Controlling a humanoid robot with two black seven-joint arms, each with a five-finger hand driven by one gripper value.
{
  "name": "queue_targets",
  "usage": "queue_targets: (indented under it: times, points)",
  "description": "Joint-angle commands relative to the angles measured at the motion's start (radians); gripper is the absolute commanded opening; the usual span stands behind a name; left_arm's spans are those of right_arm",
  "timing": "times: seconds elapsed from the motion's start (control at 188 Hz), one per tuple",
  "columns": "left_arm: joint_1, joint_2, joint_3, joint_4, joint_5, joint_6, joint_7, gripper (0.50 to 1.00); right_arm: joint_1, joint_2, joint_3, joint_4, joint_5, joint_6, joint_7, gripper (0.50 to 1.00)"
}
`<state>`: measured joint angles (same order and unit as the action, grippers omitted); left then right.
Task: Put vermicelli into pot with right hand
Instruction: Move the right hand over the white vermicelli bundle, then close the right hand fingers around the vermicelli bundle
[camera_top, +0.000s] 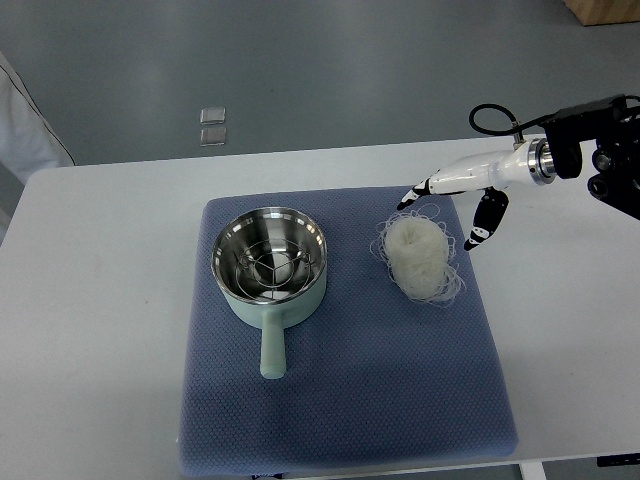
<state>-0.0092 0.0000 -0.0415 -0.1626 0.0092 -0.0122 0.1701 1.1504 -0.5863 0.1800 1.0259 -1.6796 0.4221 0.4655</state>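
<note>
The right arm (600, 150) is cut off by the right edge, so only its forearm and wrist section show. A white object (25, 125) at the far left is cropped by the left edge and cannot be identified. A brown item (605, 10) at the far right corner is cropped. Two small square pieces (212, 126) on the floor beyond the table (100, 330) are too small to identify.

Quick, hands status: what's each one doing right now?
Right hand: open, fingers spread just above the vermicelli, holding nothing.
Left hand: not in view.
</note>
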Motion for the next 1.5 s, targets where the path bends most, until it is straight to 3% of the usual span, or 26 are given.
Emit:
queue_targets:
  times: [0.0, 1.098, 1.172, 1.496]
  points:
    - [0.0, 0.0, 0.0, 0.0, 0.0, 0.001, 0.0, 1.0, 0.006, 0.02, -0.005, 0.0, -0.011, 0.0, -0.001, 0.928]
    - [0.0, 0.0, 0.0, 0.0, 0.0, 0.0, 0.0, 1.0, -0.093, 0.086, -0.057, -0.072, -0.022, -0.117, -0.008, 0.913]
    - [0.0, 0.0, -0.001, 0.0, 0.0, 0.0, 0.0, 1.0, -0.093, 0.088, -0.056, -0.072, -0.02, -0.117, -0.008, 0.895]
    - [0.0, 0.0, 0.0, 0.0, 0.0, 0.0, 0.0, 1.0, -0.1, 0.108, -0.045, -0.072, -0.008, -0.118, -0.005, 0.688]
